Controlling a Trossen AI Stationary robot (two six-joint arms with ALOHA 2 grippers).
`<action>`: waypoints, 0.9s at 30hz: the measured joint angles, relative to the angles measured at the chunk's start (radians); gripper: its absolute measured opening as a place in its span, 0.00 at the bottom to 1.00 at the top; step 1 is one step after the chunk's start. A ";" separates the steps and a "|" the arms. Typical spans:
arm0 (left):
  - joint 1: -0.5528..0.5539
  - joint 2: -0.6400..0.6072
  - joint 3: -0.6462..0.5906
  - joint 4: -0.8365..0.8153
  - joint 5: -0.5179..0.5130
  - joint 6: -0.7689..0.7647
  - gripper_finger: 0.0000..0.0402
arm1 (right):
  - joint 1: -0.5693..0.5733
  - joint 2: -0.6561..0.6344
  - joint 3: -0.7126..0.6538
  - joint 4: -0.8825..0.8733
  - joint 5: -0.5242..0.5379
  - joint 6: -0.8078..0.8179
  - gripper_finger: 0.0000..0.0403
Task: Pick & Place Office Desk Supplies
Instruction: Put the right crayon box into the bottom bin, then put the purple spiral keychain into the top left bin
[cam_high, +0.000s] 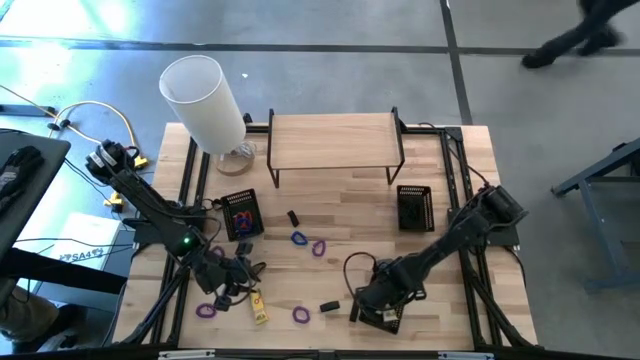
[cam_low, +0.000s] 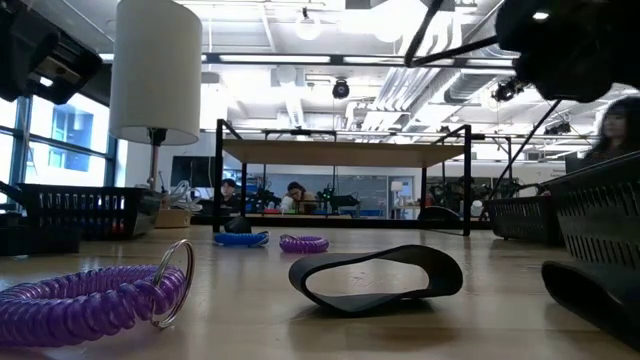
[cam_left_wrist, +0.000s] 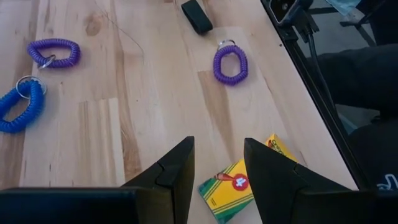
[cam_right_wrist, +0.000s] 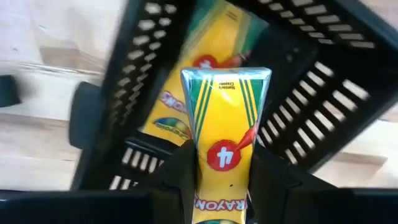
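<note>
Over the front right part of the table (cam_high: 340, 195), I have the right gripper (cam_right_wrist: 222, 171) above a black mesh tray (cam_right_wrist: 323, 99). Its fingers are clamped on a yellow crayon pack (cam_right_wrist: 225, 118), which stands upright between them. A second crayon pack (cam_right_wrist: 177, 102) lies flat inside that tray.

At the front left, I have the left gripper (cam_left_wrist: 217, 171) low over the wood. Its fingers stand narrowly apart and hold nothing. A third crayon pack (cam_left_wrist: 239, 186) lies on the table just beyond the fingertips, partly visible through the gap.

Remaining supplies, as I read them from the left wrist view:
- one purple coil band (cam_left_wrist: 230, 64) ahead of the gripper;
- one small black block (cam_left_wrist: 196, 15) just beyond that band;
- another purple coil band (cam_left_wrist: 54, 53) and a blue coil band (cam_left_wrist: 22, 106), near each other and well apart from the first band.

Two more mesh trays (cam_high: 240, 213) sit mid-table, one on each side. A white cylinder (cam_high: 205, 100) stands at the rear left, beside a wooden riser (cam_high: 335, 140).
</note>
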 joint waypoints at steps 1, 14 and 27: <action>-0.003 0.000 0.000 0.000 0.000 0.002 0.33 | -0.004 0.000 0.000 0.002 0.002 -0.011 0.26; -0.040 0.000 0.000 -0.007 -0.002 0.003 0.33 | -0.017 0.000 0.000 0.027 0.035 -0.096 0.37; -0.042 0.000 0.000 -0.007 -0.003 0.001 0.33 | -0.017 -0.014 0.000 0.014 0.039 -0.103 0.67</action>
